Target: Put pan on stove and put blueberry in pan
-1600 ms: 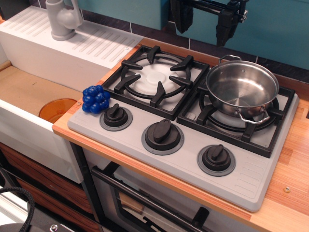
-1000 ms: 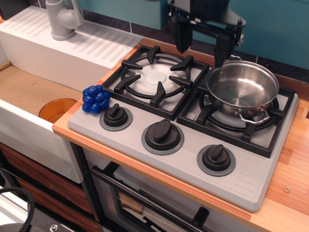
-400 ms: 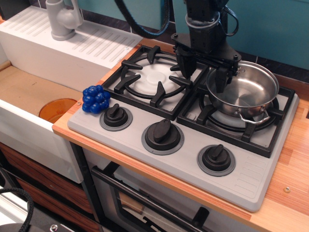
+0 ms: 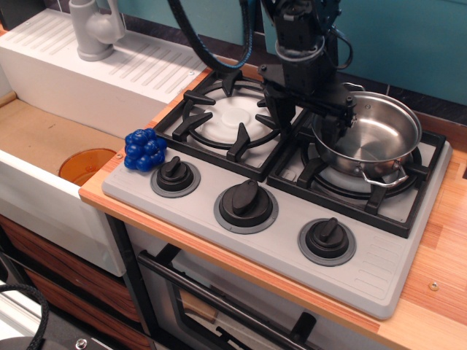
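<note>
The pan point(image 4: 367, 135) is straddled at its rim by the wide-spread tool point(image 4: 309, 122); squeezing is needed next.

Steel pan point(image 4: 368, 135) on stove point(image 4: 284, 219); blueberry point(image 4: 144, 149) beside.

Open hand point(image 4: 309, 118) astride pan point(image 4: 368, 135) rim on stove point(image 4: 365, 251); blueberry point(image 4: 144, 150) apart.

Single view, high front-left angle, looking down on stove point(image 4: 379, 273), sink point(image 4: 44, 189) at left
</note>
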Controlling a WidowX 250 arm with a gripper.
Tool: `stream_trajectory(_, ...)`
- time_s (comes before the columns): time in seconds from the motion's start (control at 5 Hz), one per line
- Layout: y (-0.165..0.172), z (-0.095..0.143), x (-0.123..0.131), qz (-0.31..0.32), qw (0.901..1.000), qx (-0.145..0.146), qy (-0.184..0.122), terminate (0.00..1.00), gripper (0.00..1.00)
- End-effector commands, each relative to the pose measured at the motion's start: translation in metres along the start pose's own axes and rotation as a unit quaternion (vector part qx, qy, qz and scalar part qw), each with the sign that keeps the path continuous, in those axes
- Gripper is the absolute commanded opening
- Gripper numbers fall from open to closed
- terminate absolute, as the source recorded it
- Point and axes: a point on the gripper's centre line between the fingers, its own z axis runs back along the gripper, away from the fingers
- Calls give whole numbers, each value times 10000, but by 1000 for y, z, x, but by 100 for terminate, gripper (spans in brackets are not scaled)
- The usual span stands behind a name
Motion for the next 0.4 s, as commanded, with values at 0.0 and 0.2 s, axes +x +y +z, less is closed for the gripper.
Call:
stream_trajectory(0.0, 0, 23, 25, -5, 9998, 37, -188, 0, 0)
stream_trajectory(0.2, 0, 45, 28, -20, 9999, 92, -37, 0, 0)
